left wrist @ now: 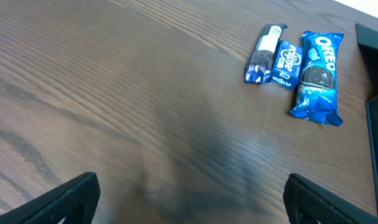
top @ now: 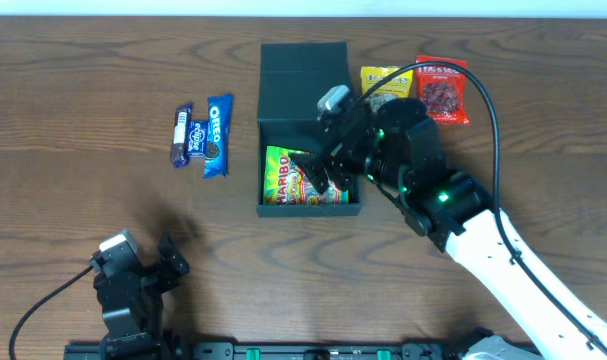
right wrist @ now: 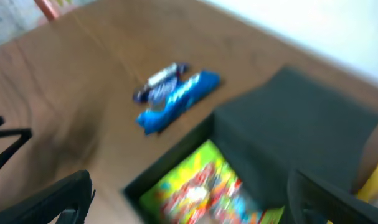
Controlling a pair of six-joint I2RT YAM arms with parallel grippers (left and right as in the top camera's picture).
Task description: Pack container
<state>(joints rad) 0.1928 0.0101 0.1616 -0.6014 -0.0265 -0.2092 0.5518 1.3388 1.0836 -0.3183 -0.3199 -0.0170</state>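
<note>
Wooden table (top: pixel 63 90) bears the container (top: pixel 298 75), a Haribo bag (top: pixel 288 180) inside; left gripper (left wrist: pixel 189 202) and right gripper (right wrist: pixel 192 199) gape wide.

The dark green, matte, square rigid container (top: pixel 309 210) sits flat on the brown wooden table (top: pixel 83 80), around the middle and toward its far edge, with its sides square to the table's edges. Its hinged lid (top: pixel 288 80) is flipped open and lies flat at the far side, leaving the cavity exposed from above. A green and yellow Haribo packet (top: pixel 286 180) lies flat inside, against the left wall. The right wrist view shows the container blurred.
</note>
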